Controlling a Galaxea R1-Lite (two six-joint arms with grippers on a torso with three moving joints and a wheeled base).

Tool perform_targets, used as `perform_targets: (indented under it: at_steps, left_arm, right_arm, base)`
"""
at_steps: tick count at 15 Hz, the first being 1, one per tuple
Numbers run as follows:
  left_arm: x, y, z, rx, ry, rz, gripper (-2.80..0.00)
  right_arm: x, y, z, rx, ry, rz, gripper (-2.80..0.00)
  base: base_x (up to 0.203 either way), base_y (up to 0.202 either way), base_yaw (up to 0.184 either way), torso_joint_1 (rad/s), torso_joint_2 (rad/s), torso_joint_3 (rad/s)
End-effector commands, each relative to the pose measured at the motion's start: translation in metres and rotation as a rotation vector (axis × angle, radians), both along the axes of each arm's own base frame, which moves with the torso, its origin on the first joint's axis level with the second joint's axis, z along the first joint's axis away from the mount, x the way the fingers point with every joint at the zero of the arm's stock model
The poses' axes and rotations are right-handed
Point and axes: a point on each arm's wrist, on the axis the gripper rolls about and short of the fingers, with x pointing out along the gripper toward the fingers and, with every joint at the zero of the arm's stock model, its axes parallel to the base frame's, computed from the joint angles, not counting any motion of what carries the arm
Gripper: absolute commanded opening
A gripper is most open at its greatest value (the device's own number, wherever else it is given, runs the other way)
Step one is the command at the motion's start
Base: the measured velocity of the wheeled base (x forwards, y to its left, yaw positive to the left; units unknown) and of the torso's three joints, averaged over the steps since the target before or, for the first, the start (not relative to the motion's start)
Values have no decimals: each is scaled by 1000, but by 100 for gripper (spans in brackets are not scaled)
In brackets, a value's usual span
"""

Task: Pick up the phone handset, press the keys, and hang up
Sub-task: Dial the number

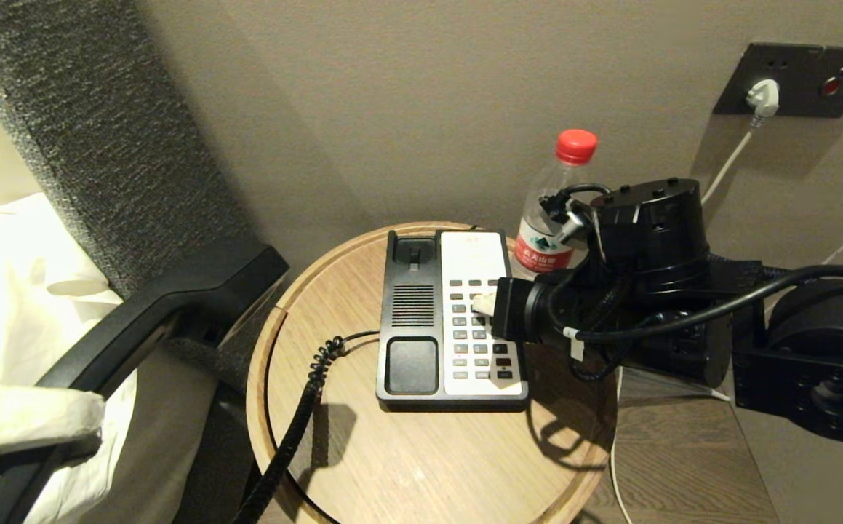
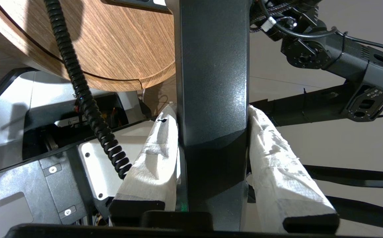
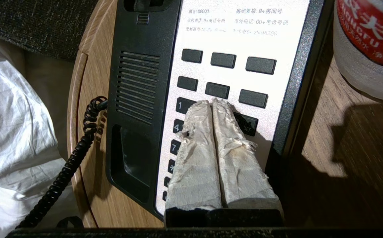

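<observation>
The black phone handset [image 1: 174, 306] hangs in the air left of the table, clear of its cradle. My left gripper [image 2: 211, 110] is shut on its middle [image 2: 211, 66], one white-wrapped finger [image 2: 155, 148] on each side. The coiled cord [image 1: 297, 422] runs from it down past the table edge. The black-and-white phone base [image 1: 410, 364] lies on the round table. My right gripper [image 3: 211, 102] is shut and empty. Its wrapped tips lie together on the keys [image 3: 224, 59], over the key between "1" and "DEF". In the head view the right gripper [image 1: 481, 302] reaches in from the right.
A water bottle [image 1: 556, 211] with a red cap stands right behind the phone base, close to my right wrist. The wooden table [image 1: 428, 466] sits against a beige wall. A grey headboard [image 1: 101, 131] and white bedding [image 1: 14, 291] lie to the left. A wall socket [image 1: 763, 94] holds a white plug.
</observation>
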Motion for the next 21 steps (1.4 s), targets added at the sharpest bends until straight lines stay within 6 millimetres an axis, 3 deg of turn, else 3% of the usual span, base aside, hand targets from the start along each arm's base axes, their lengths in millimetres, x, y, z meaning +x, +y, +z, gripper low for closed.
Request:
perform_targets:
  at_steps: [1,6,16,21]
  left_arm:
    - [0,0,0,-1,6,1,-280]
    - [-1,0,-1,-1,7,-1,-280]
    - [-6,6,-3,-11,4,-5,-280]
    - [-6,6,-5,-4,10,-5,-280]
  right_arm:
    - [2,-1,-5,-12,12,-8,-280]
    - [4,0,-14,-68,4,-14,-280]
    - [-7,-9,17,6,-62,-13,-280]
    - [-10,-12,12,-5,-49,-11,-280]
  base:
    - [0,0,0,0,0,0]
    - [0,0,0,0,0,0]
    - [0,0,0,0,0,0]
    - [0,0,0,0,0,0]
